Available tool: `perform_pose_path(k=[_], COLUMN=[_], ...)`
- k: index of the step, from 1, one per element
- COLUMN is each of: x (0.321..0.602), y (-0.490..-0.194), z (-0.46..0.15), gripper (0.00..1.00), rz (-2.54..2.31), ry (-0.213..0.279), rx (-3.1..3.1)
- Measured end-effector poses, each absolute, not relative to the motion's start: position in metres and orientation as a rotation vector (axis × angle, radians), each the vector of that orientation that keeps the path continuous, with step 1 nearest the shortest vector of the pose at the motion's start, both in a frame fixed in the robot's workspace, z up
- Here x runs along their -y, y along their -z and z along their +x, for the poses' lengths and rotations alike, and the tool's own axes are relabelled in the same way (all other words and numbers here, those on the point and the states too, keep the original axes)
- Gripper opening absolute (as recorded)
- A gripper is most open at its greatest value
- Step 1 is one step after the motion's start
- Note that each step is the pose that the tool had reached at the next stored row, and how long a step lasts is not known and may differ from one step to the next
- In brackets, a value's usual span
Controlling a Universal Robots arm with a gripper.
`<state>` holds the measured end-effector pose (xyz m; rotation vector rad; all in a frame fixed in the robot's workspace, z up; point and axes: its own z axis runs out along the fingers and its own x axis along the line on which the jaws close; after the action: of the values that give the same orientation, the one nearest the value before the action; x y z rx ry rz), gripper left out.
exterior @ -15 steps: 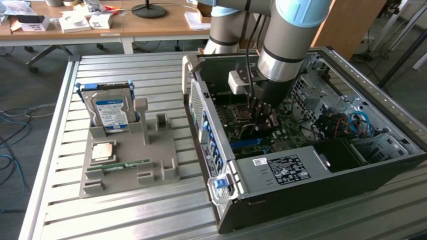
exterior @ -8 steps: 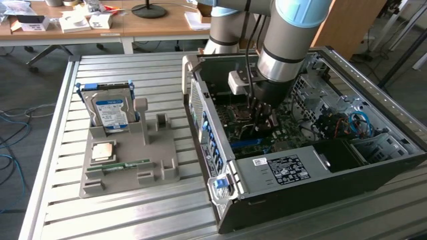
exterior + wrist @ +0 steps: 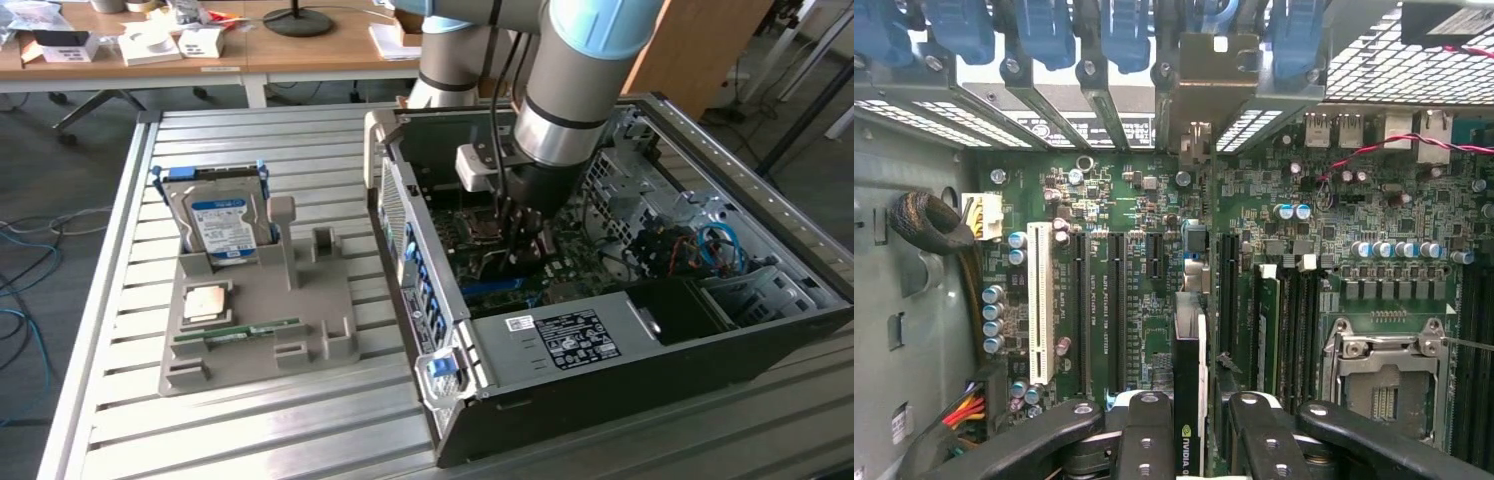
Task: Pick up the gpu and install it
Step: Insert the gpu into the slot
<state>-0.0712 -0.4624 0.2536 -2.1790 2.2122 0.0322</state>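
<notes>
From the outside camera, you see your arm [image 3: 574, 90] reach down into the open computer case [image 3: 667, 330]. The case lies on the metal slatted surface [image 3: 240, 130]. Your tool [image 3: 521, 235] is deep inside the case, just above the green main board [image 3: 587, 260]. Well away from the tool, on the exterior view's left, a gray tray [image 3: 254, 330] sits on the surface. A hard drive [image 3: 220, 225] with a blue and white label stands up in it. A thin green memory stick [image 3: 238, 331] stands on its long edge in it too.

From the wrist camera, you look past the tool at the board. The two black fingers [image 3: 1144, 430] are close together and pinch the graphics card [image 3: 1189, 380] between them. You see the card from its thin edge, dark with a small green logo. It hangs over the board, lined up with the long black slots [image 3: 1116, 300] just beside it. You cannot tell if it touches the board. A white slot [image 3: 1040, 300] lies farther off on that side. A silver chip socket [image 3: 1384, 380] lies on the tool's other side.
</notes>
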Motion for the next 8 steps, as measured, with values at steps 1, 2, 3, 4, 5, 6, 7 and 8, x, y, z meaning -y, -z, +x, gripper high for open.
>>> perform_pose_path(k=[1, 2, 3, 4, 5, 6, 7, 8], x=[0.4624, 0.4624, 0.4624, 0.4624, 0.4624, 0.4624, 0.4625, 0.4624], y=[-0.253, -0.2529, -0.2529, -0.253, -0.253, -0.253, -0.2529, -0.2522], z=[-0.0712, -0.0712, -0.0712, -0.0712, -0.0712, -0.0712, -0.0712, -0.0712], gripper=[0.26, 0.26, 0.26, 0.26, 0.26, 0.26, 0.26, 0.26], rz=[-2.179, -2.179, -2.179, -2.179, -2.179, -2.179, -2.179, -2.179], ry=[-0.032, -0.032, -0.032, -0.032, -0.032, -0.032, -0.032, -0.032], rx=[-2.212, -2.212, -2.212, -2.213, -2.213, -2.213, -2.213, -2.212])
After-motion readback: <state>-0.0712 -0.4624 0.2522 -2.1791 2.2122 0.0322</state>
